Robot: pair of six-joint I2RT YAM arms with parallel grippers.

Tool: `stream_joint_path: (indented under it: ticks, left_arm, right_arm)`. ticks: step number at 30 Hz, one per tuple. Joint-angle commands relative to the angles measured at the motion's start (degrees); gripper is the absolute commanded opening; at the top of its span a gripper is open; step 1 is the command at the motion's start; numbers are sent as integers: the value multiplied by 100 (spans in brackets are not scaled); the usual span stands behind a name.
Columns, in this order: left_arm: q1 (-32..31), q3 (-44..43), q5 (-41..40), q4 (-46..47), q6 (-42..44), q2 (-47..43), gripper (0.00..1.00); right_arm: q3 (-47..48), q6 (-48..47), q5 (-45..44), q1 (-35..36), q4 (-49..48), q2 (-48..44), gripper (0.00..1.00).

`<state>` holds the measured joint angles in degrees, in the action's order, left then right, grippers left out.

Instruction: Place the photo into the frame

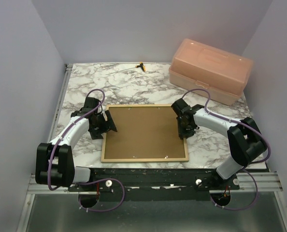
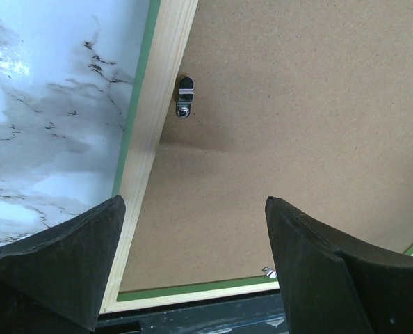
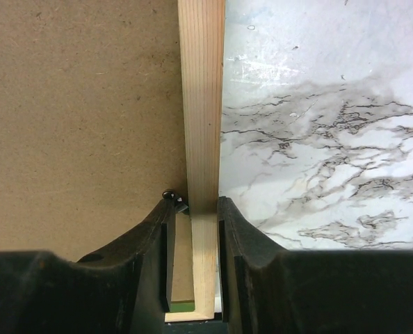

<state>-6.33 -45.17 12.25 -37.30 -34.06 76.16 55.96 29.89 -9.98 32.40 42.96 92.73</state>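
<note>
The frame (image 1: 143,158) lies face down on the marble table, bare wood rails up, with the brown hardboard backing (image 1: 143,133) set inside it. The photo is hidden. My left gripper (image 1: 105,124) is open and empty above the frame's left rail (image 2: 158,104), beside a metal clip (image 2: 185,96) on the backing (image 2: 297,104). My right gripper (image 1: 184,128) straddles the right rail (image 3: 201,104). In the right wrist view (image 3: 196,202) its right finger lies against the rail. A gap separates its left finger from the rail, and that finger's tip is at a small clip (image 3: 173,197).
A pink plastic box (image 1: 211,70) stands at the back right. A small yellow and black object (image 1: 142,66) lies at the back edge. Another clip (image 2: 268,271) sits at the frame's near rail. Grey walls close in both sides.
</note>
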Motion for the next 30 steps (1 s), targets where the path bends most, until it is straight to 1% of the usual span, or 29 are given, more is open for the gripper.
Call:
stream_joint_path:
  ticks: [1,7,11,13,16,19,22,25,30]
  left_arm:
    - [22,23,-30,55,52,35,84]
    - [26,34,-41,56,62,35,83]
    - [25,34,-95,34,50,15,84]
    - [22,23,-141,12,49,-17,84]
    - [24,14,-217,-22,42,-56,84]
    - [26,-5,-258,-45,40,-74,83]
    - [26,-14,-283,-66,49,-78,84]
    - [25,-11,-291,-67,49,-84,84]
    - [26,-13,-282,-56,51,-51,84]
  right_arm:
    - [-15,-137,-457,170,-189,241,0]
    - [-203,-299,-419,170,-453,212,0]
    - [-120,-241,-303,169,-459,230,1]
    - [-42,-148,-278,170,-404,165,5]
    - [67,-57,-226,167,-300,77,17]
    - [166,20,-181,170,-206,28,38]
    - [225,80,-127,168,-174,15,52]
    - [244,100,-110,170,-152,35,55]
    - [180,73,-81,170,-152,103,55]
